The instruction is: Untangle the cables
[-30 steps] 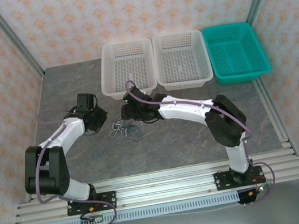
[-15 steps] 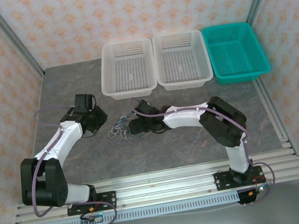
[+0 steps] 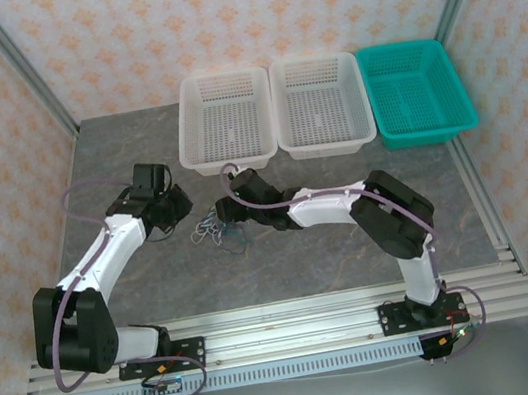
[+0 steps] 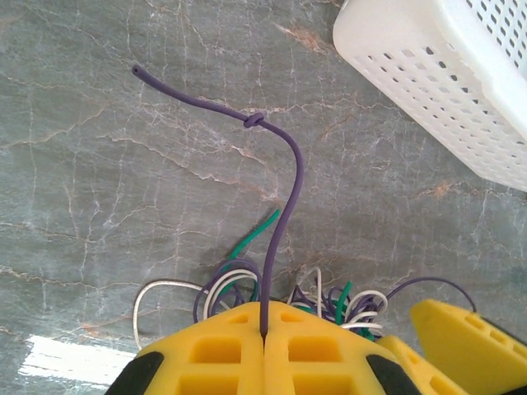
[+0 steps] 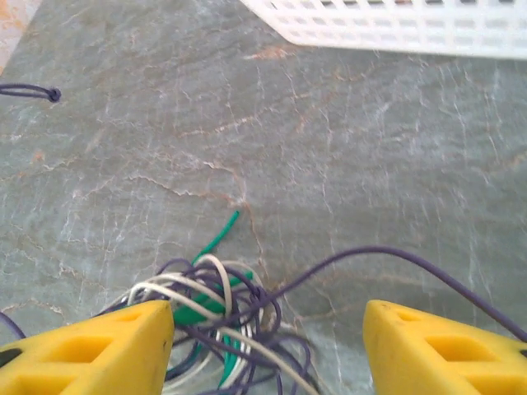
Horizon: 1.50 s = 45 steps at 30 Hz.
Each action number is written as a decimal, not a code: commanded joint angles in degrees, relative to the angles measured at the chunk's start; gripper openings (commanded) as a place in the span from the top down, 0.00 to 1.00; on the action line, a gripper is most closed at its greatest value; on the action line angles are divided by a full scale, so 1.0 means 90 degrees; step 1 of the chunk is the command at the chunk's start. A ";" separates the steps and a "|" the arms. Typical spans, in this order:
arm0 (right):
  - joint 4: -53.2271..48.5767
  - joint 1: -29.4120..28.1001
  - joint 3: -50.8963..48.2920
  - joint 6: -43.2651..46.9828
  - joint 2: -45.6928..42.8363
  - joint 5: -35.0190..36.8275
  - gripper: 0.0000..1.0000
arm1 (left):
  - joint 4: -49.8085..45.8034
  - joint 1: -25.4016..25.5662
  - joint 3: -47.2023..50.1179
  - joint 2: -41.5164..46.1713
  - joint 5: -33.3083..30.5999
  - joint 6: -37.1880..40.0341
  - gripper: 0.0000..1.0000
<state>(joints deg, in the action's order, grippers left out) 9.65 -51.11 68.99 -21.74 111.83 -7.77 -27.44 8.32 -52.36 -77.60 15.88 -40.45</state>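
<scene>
Clearly the left claw (image 4: 263,329) pinches the purple cable (image 4: 255,121) while the right claw (image 5: 268,333) gapes wide over the tangle (image 5: 221,317)

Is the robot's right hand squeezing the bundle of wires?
No, the right hand has its fingers wide apart, with the wires lying loose on the table between them.

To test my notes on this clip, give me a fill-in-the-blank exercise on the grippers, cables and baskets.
1. The cable pinched in the left gripper is ___ in colour.
2. The right gripper stands ___ over the tangle.
3. The pinched cable's free stretch has one small ___ tied in it.
4. At the back stand ___ baskets in a row.

Missing words: purple; open; knot; three.
</scene>
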 commanded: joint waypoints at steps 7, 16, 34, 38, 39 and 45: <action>0.0693 -0.0024 -0.0435 0.0340 0.0109 0.0129 0.54 | -0.0582 0.0042 -0.0272 0.0140 -0.0431 0.0139 1.00; 0.1231 0.0034 -0.1030 0.0762 -0.0006 -0.0274 0.47 | -0.0460 0.0037 -0.0367 0.0102 -0.0172 0.0207 1.00; 0.0297 0.1009 -0.1897 -0.0874 -0.0999 0.1271 1.00 | -0.1924 -0.1232 -0.1085 0.1052 -0.1224 0.0178 1.00; 0.0068 0.1727 -0.3050 -0.1588 -0.1977 0.1314 1.00 | -0.2323 -0.1652 -0.1407 0.1092 -0.1391 0.0400 1.00; -0.0003 0.1856 -0.3358 -0.1713 -0.2284 0.1373 1.00 | -0.2358 -0.1698 -0.1429 0.1122 -0.1421 0.0431 1.00; -0.0605 0.2056 -0.4584 -0.2393 -0.3784 0.2216 0.96 | -0.2162 -0.1774 -0.1275 0.1240 -0.1309 0.0373 1.00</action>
<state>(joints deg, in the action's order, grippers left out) 12.69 -33.93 31.94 -36.93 81.84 1.34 -45.93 -6.04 -63.51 -68.12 8.80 -38.44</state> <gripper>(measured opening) 0.051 0.049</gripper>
